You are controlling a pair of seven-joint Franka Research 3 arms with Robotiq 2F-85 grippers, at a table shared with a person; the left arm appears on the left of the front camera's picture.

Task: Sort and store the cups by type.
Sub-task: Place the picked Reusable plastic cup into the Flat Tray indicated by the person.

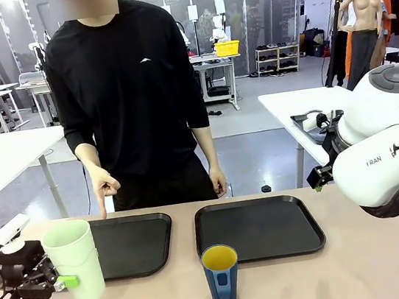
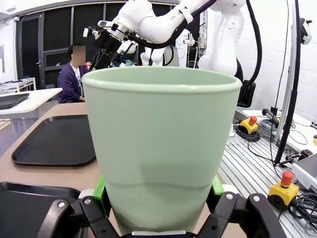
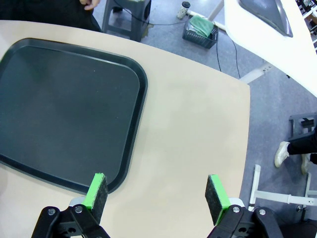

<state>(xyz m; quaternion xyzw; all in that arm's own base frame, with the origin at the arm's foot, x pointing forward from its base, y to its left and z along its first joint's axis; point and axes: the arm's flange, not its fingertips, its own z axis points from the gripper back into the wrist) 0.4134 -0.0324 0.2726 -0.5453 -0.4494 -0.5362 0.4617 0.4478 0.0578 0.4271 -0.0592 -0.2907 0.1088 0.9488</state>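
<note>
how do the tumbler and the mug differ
The tumbler is tall, pale green and has no handle; the mug is shorter and dark blue, with a handle and a yellow inside. The tumbler sits between the pads of the left gripper; the mug stands free. Both are upright, but only the mug is on the table.

Beige worktop carries two black trays side by side with a gap between them, one toward picture left, the other centre-right. A person in a black top stands at its far edge. Behind are a white table and a yellow crate on a bench.
</note>
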